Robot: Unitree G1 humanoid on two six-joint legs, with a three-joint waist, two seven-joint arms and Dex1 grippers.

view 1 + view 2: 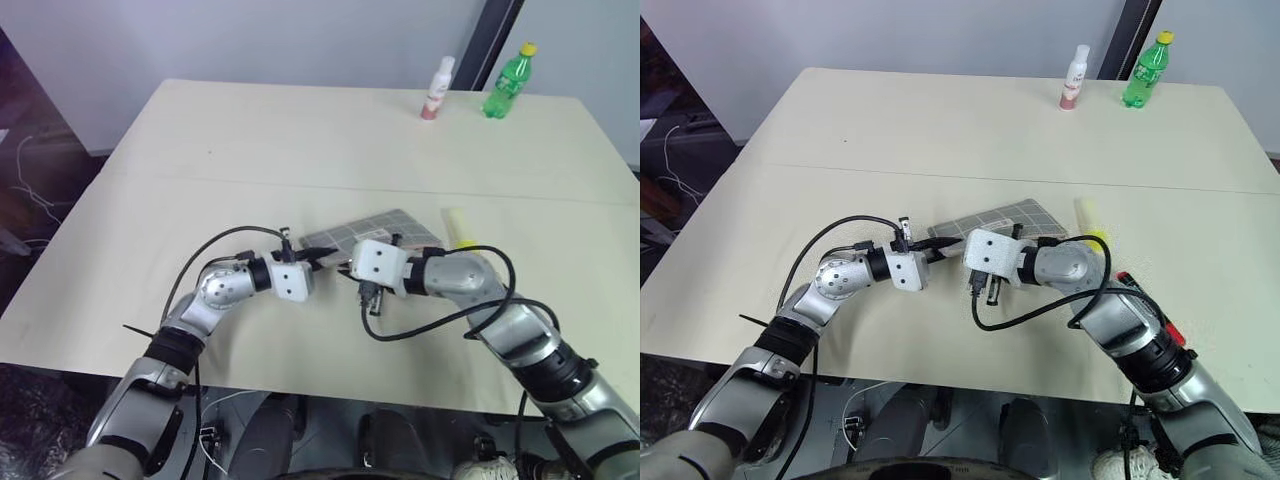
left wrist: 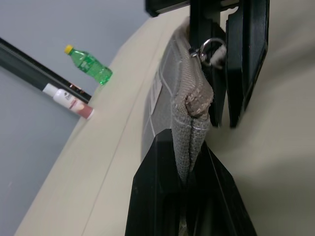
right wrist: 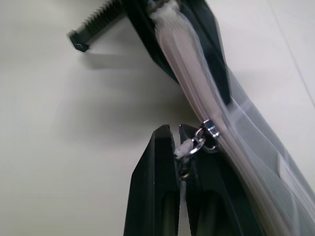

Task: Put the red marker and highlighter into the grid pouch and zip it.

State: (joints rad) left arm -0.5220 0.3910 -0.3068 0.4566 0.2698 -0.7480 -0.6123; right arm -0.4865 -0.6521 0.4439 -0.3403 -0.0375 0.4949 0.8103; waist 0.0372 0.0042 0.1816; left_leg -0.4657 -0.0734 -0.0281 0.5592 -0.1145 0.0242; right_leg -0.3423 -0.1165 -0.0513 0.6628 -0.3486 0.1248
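The pouch is clamped by the left gripper, its zip pull pinched by the right gripper, on a beige table beside grey walls.

grid pouch centre frame on worktop | both arms meet at its near edge | highlighter just right | red marker lower right | green bottle, pink bottle upper right

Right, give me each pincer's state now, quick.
Left pincer: shut on the end of the grid pouch, by the zipper.
Right pincer: shut on the zipper pull of the pouch.
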